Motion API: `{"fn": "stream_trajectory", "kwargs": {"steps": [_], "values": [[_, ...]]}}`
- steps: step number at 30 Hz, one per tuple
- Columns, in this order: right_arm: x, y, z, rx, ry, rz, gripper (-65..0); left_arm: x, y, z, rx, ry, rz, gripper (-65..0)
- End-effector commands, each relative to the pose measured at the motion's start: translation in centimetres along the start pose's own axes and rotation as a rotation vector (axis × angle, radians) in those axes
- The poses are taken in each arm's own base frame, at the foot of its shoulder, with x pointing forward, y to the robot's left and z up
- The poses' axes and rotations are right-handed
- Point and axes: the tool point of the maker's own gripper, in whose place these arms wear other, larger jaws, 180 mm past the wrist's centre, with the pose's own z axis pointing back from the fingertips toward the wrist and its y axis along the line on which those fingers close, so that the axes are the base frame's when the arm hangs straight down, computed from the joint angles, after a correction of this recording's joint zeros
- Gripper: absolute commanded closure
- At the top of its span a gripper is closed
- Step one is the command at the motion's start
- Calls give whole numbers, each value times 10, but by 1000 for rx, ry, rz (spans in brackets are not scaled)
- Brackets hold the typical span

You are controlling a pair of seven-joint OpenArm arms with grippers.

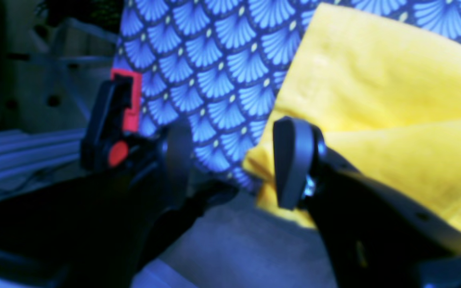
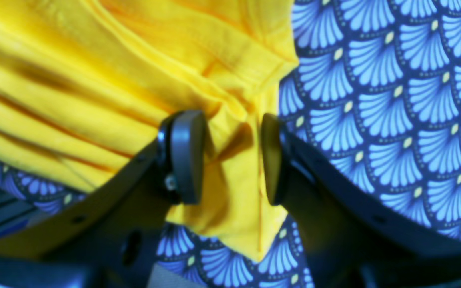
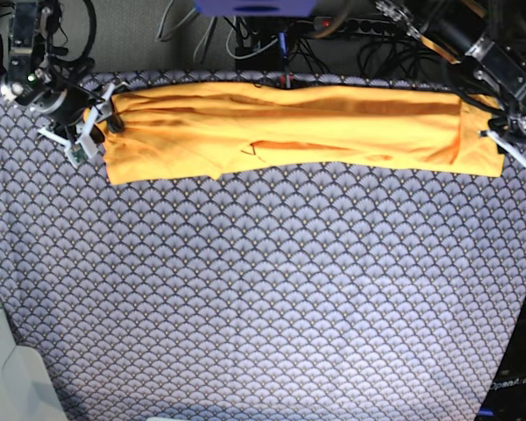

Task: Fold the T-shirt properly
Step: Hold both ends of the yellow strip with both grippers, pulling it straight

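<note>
Nearest to my base camera, the scallop-patterned cloth (image 3: 263,307) is spreading bare across the whole table. Beyond it, along the far edge, the T-shirt (image 3: 289,132) is lying as one long, narrow orange-yellow band, folded lengthwise, running from one of my grippers to the other.

At the end on that view's left, my right gripper (image 2: 232,156) is standing with its jaws parted around a bunched corner of the shirt. The yellow cloth (image 2: 230,188) is hanging in the gap between the pads. The left-hand pad (image 2: 186,156) is lying against the fabric, and I cannot tell whether the other pad is touching it. The jaws are not pinched shut on the cloth.

At the opposite end, my left gripper (image 1: 230,160) is sitting at the table's edge with its jaws partly open. Between them I am seeing patterned cloth (image 1: 214,100), the grey surface below it and a tip of the yellow shirt. The shirt's folded corner (image 1: 374,120) is lying just behind and beside the right-hand pad (image 1: 290,160), poking partly into the gap. I am gripping nothing there.
</note>
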Motion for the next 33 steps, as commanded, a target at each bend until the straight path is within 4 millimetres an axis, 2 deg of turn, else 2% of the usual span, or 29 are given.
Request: {"fn": "stream_trajectory", "kwargs": {"steps": [1, 4, 9, 11, 19, 26, 33], "values": [[5, -3, 2, -7, -12, 12, -256, 11, 5, 2, 11, -33, -2, -321], [5, -3, 2, -7, -12, 12, -256, 3, -1, -3, -11, -9, -6, -342], [5, -3, 2, -7, -12, 12, -256, 1, -4, -5, -18, -4, -6, -556], [5, -3, 2, -7, -12, 12, -256, -1, -4, -5, -20, -1, -7, -595], [5, -3, 2, -7, -12, 12, -256, -1, -6, -7, -28, -1, -5, -595], [5, -3, 2, -6, -11, 13, -256, -24, -25, -33, -116, 88, 11, -597], [5, -3, 2, -6, -11, 13, -256, -34, -37, -40, -152, 120, 18, -595]]}}
